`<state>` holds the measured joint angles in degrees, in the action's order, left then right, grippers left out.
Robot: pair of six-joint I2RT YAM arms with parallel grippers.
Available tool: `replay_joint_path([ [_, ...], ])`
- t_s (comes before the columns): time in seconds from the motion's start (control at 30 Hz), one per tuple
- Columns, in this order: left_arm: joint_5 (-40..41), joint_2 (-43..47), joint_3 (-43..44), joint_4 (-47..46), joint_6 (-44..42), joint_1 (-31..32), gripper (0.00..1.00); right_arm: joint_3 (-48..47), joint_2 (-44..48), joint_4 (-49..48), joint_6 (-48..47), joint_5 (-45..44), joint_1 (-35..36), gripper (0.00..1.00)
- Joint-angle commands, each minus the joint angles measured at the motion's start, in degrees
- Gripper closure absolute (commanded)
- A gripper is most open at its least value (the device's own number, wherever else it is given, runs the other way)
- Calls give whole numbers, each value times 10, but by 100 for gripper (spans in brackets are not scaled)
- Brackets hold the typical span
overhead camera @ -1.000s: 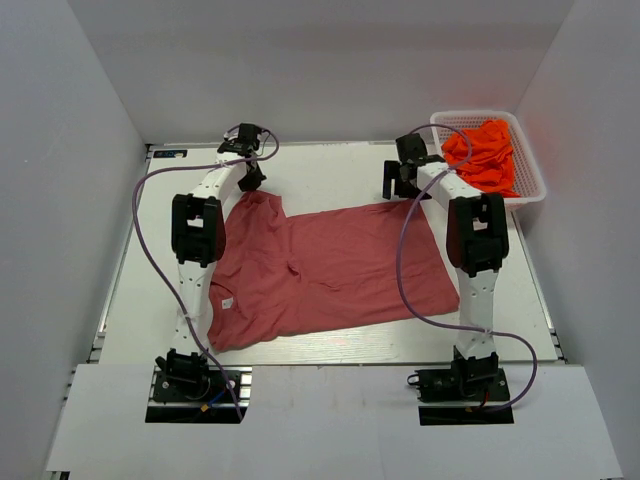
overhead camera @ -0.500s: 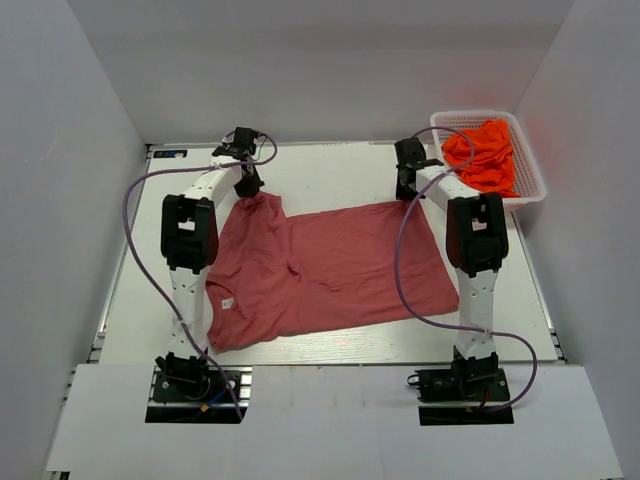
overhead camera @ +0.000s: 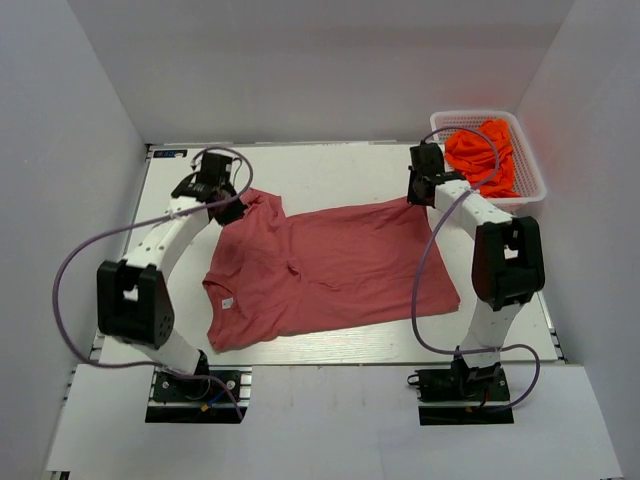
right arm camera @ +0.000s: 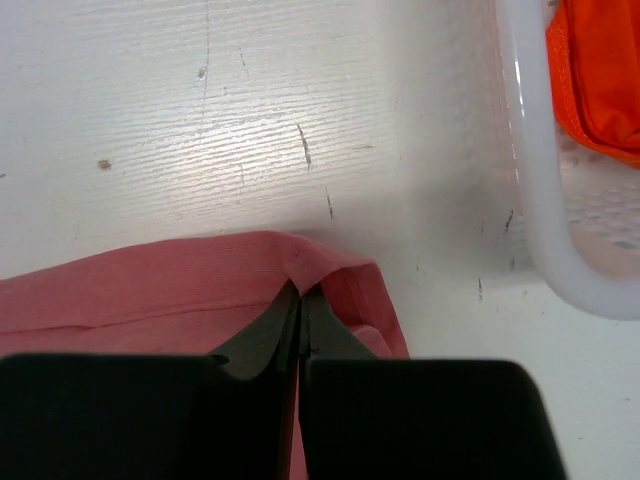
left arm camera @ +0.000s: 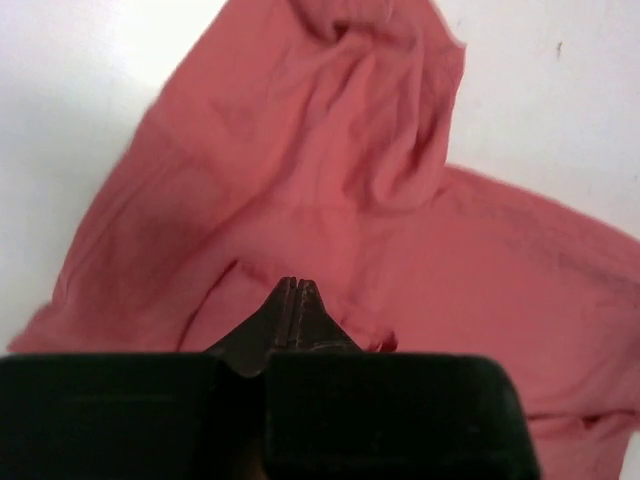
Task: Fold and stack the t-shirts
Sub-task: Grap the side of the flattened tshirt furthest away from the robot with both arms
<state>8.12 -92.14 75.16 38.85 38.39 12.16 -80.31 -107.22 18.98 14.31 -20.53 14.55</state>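
Both arms have swung outward since the earlier view: the left arm's (overhead camera: 135, 300) elbow now sits at lower left, the right arm's (overhead camera: 510, 262) at right, and the right gripper, then spread wide, has closed.

Progress: early. On the white table (overhead camera: 330, 170) the rose-red t-shirt (overhead camera: 330, 270) lies spread almost flat across mid-frame, with no fold made. Its white neck label (overhead camera: 227, 302) shows at lower left. The orange t-shirts (overhead camera: 485, 150) sit crumpled in the white basket (overhead camera: 535, 192) at upper right, untouched. No stack exists. Folding this shirt, then the rest, is all outstanding.

Pose: each arm reaches to one of the shirt's upper corners.
- Left gripper (overhead camera: 228, 212), upper left corner: in its wrist view the left gripper (left arm camera: 293, 285) has its fingers pressed together and hovers empty above the cloth.
- Right gripper (overhead camera: 415, 195), upper right corner: its wrist view shows the right gripper (right arm camera: 300, 292) nipping the turned-over hem, with the basket rim (right arm camera: 530, 190) near.
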Motion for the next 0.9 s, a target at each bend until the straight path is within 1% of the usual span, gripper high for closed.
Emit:
replay_joint_path([
  [0.0, -32, 53, -63, -45, 23, -5, 100, 29, 31, -32, -16, 2, 1, 100],
  [0.03, -32, 53, -52, -45, 23, -5, 97, 31, 31, -39, -29, 8, 1, 100],
  [0.07, -32, 44, -36, -45, 23, -5, 68, 29, 31, -38, -31, 10, 1, 100],
  [0.13, 10, 2, 24, -45, 9, 2, 28, 19, 24, -36, -37, 24, 1, 100],
  [0.17, 22, -16, 48, -34, -3, 2, 14, 15, 21, -34, -36, 16, 1, 100],
  [0.2, 22, -35, 89, -34, -16, 2, 3, 4, 13, -31, -36, 18, 2, 100],
  [0.23, 22, -78, 108, -34, -23, 2, 0, 2, 11, -29, -36, 17, 2, 100],
  [0.27, 22, -100, 125, -34, -35, -4, 0, 0, 9, -29, -33, 20, 1, 100],
  [0.3, 16, -123, 167, -22, -40, -4, 0, -4, 5, -32, -31, 23, 0, 100],
  [0.33, 22, -148, 190, -11, -48, -9, 0, -6, 1, -31, -31, 23, 1, 100],
  [0.37, 46, -194, 236, 13, -54, -9, 0, -10, -2, -30, -31, 21, 0, 100],
  [0.4, 56, -217, 256, 23, -60, -9, 0, -12, -3, -28, -31, 22, 1, 100],
  [0.43, 62, -238, 276, 29, -77, -9, 0, -18, -12, -24, -31, 21, 0, 100],
  [0.47, 62, -279, 313, 45, -84, -9, 0, -23, -15, -24, -29, 20, 0, 100],
  [0.5, 62, -297, 328, 50, -89, -9, 3, -26, -17, -20, -29, 18, 0, 100],
  [0.57, 54, -325, 357, 57, -97, -9, 3, -38, -28, -13, -23, 18, 0, 100],
  [0.67, 54, -358, 375, 57, -103, -9, 12, -49, -40, -4, -21, 21, 0, 100],
  [0.8, 54, -378, 387, 52, -108, -9, 32, -56, -53, 1, -17, 19, 0, 100],
  [0.83, 49, -379, 387, 52, -108, -9, 50, -56, -55, 3, -14, 17, 0, 100],
  [0.87, 49, -385, 392, 52, -108, -9, 62, -56, -57, 1, -13, 17, 0, 100],
])
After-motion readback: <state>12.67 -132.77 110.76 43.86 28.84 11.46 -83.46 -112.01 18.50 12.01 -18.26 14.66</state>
